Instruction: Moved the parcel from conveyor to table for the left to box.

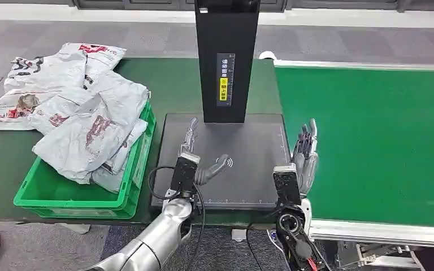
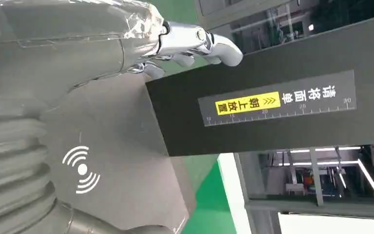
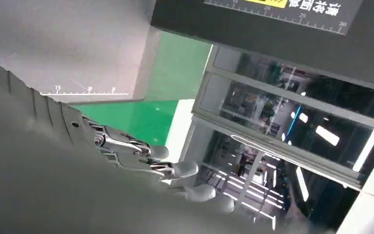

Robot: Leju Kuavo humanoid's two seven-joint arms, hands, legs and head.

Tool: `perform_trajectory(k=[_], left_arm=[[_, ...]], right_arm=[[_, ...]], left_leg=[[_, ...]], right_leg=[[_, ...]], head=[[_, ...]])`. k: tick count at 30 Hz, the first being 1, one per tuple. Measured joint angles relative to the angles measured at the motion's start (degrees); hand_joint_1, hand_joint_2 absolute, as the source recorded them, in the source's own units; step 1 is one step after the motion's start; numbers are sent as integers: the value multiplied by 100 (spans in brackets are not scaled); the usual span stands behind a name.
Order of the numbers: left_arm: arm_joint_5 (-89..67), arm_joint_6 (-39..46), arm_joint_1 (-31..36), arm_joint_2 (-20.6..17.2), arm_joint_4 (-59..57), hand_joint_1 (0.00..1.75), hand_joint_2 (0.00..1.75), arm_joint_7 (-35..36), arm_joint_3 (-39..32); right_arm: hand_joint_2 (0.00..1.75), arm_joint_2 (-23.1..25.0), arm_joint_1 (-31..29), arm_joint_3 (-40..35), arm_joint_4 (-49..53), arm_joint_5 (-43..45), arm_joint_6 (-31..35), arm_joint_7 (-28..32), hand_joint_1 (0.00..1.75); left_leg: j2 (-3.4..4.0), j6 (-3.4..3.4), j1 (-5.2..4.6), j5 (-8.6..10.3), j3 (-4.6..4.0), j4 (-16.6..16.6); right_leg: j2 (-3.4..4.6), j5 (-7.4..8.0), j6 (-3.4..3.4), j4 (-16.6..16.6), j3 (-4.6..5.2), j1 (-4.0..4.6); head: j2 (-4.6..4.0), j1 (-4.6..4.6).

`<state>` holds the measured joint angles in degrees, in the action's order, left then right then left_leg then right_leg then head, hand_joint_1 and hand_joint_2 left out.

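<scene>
Both of my hands hold nothing: left hand spread over the dark grey scanner plate, right hand flat-fingered at the green conveyor belt edge. Several white plastic mailer parcels heap over the green plastic crate, hiding part of its inside.

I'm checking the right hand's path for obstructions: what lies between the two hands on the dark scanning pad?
In the head view the pad between the left hand and the right hand is bare, apart from a white wireless symbol printed beside the left hand.
</scene>
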<state>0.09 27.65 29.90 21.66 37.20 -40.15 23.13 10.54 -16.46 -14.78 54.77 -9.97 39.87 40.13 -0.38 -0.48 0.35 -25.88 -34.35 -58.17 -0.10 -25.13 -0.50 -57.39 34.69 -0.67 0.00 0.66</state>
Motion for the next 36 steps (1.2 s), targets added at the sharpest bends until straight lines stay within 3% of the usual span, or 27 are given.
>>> perform_trajectory(k=[4,5,13,18,23,24,27,36], left_arm=[[77,-57,-12,2,11,0,175,0,17],[234,-182,-11,2,2,0,0,0,17],[469,-413,-104,13,4,0,0,0,251],[-536,398,-255,-4,350,0,0,-2,497],[-308,325,-304,-44,459,0,0,-2,629],[-337,365,-320,-55,499,0,175,-2,643],[-463,533,-381,-109,655,0,175,-4,721],[-312,509,-370,-267,673,0,175,-2,1010]], right_arm=[[0,0,13,0,-39,15,2,0,0],[0,0,12,0,-50,80,2,0,0],[0,2,94,-96,-70,113,0,0,0],[0,50,237,-118,90,-328,9,0,0],[0,98,273,-118,216,-764,11,2,0],[0,98,273,-118,232,-638,11,0,0],[0,96,271,-159,240,-398,11,0,0],[0,144,258,-203,251,-800,11,0,0]], left_leg=[[0,0,0,0,1,0],[0,0,1,0,1,0],[2,-1,1,-1,-1,0],[-4,-1,1,-3,-4,0],[3,-1,1,-3,-1,0],[2,-1,1,-3,-2,0],[3,-2,1,-2,-1,0],[2,-2,1,-2,-1,0]], right_leg=[[0,0,0,0,0,1],[0,0,0,0,0,1],[5,0,0,-1,1,1],[-4,-2,-1,0,1,1],[4,-2,0,0,2,1],[0,-2,0,0,1,1],[2,-1,0,-1,1,1],[2,-2,0,-1,1,1]], head=[[2,0],[2,0],[2,0],[2,0],[0,0],[2,0],[0,0],[0,0]])
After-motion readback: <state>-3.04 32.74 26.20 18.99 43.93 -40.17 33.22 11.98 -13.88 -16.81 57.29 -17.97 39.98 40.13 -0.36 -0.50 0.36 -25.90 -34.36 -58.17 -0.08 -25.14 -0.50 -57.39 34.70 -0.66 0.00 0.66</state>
